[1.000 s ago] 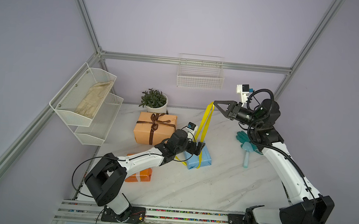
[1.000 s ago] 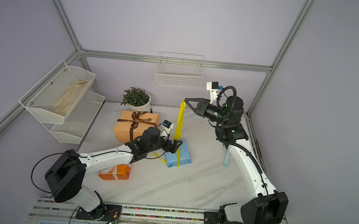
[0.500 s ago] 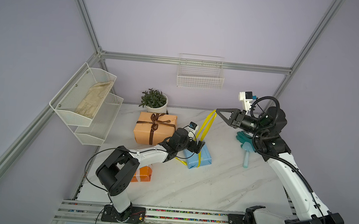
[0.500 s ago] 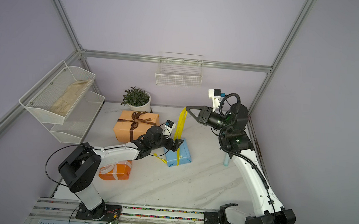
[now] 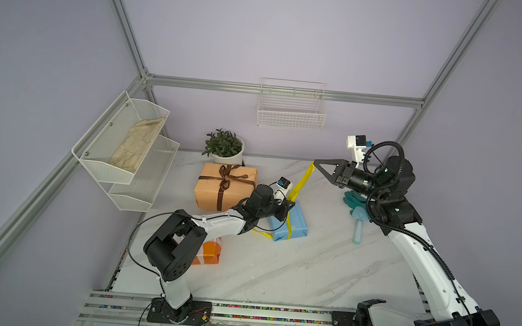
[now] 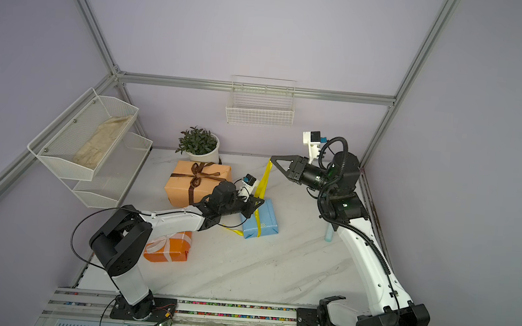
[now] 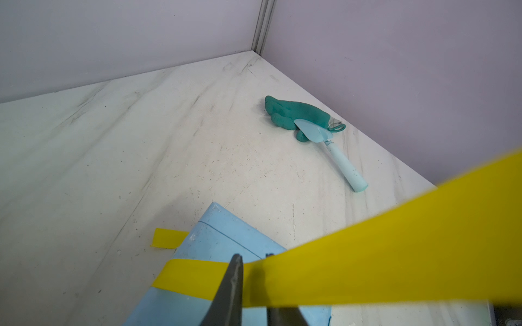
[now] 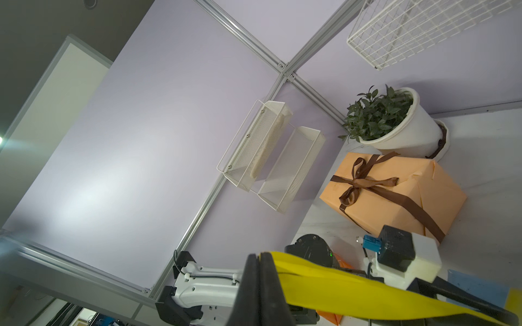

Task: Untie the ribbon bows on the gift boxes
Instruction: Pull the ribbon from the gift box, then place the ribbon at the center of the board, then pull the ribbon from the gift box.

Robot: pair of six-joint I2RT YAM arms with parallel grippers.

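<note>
**Holding the yellow ribbon (image 5: 301,182) taut above the light blue gift box (image 5: 296,226)**

My right claw (image 5: 315,162) is pressed together on the ribbon's upper end, raised well above the counter (image 5: 276,268) toward the back wall. The band runs in a tight slant down to the box. I judge the height is there to draw the tail out through whatever knot remains.

My left claw (image 7: 251,256) hovers above the box top where the ribbon crosses it. Its jaws stand narrow with the band between them. I cannot tell whether they pinch it or only surround it. A loose yellow tail lies on the counter beside the box.

The peach gift box (image 5: 208,191) stands just behind my left arm, its brown bow (image 5: 226,177) still tied. The orange gift box (image 6: 174,248), with its white ribbon (image 6: 162,242), sits by that arm's shoulder.

A potted plant (image 5: 225,147), teal glove (image 7: 296,113) and pale blue trowel (image 7: 343,163) lie clear of the ribbon. The left wrist camera is just beside the band, so I reckon it could snag.
</note>
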